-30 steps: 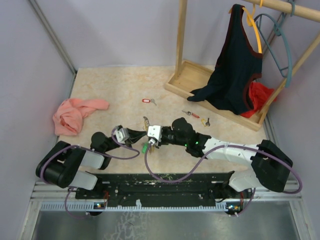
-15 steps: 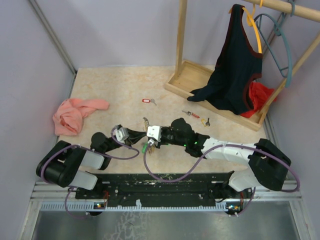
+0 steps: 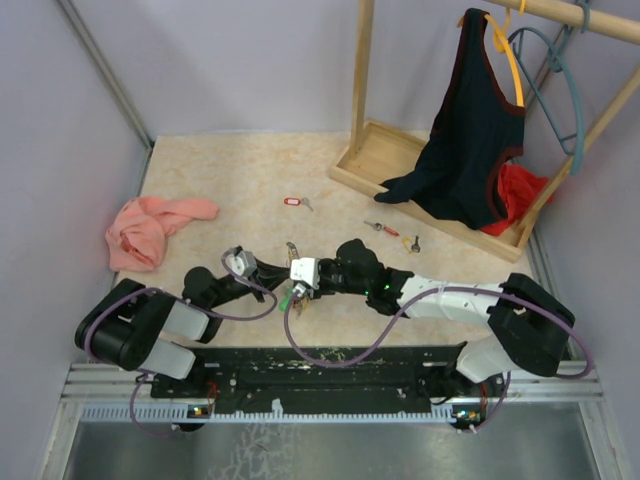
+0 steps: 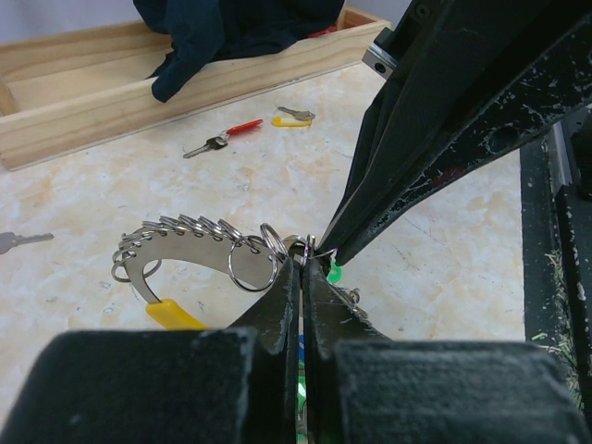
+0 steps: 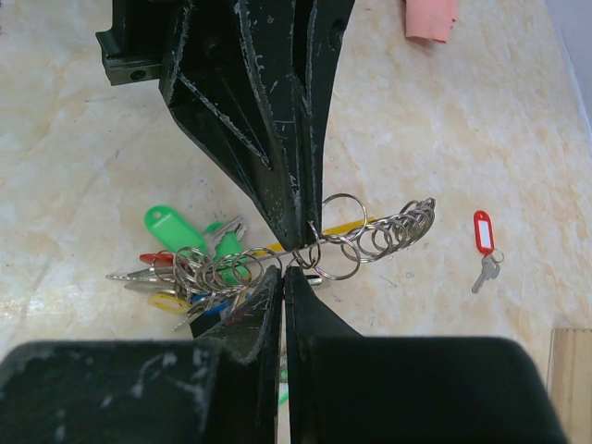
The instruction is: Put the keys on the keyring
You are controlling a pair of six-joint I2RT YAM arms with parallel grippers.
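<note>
fig. the two grippers met tip to tip low over the table (image 5: 83, 157), near its front edge. left gripper (image 4: 302, 266): jaws clenched, pinching the keyring (image 4: 185, 231) where its thin wire passed the fingertips. right gripper (image 5: 283, 275): jaws also clenched, at the same spot from the opposite side; whether it pinched a key, a small ring or the wire itself could not be told. on one side of the pinch the keyring carried an arc of small rings, on the other the bunch (image 5: 194, 270) of tagged keys, which hung in the air. three keys lay loose, well apart from the ring: a red-tag key (image 5: 483, 242), a red key (image 4: 222, 141) and a yellow key (image 4: 291, 117).

judged step: parting or feeding the wire at the pinch point. to do it well, one gripper should act as a fixed anchor while the other makes small moves along the wire, not across it, since a sideways pull would likely twist the ring out of both grips. the fingertips were crowded together, so any regrip should open only slightly. the hanging bunch would tend to swing and drag the ring down; holding the ring still should steady it.
</note>
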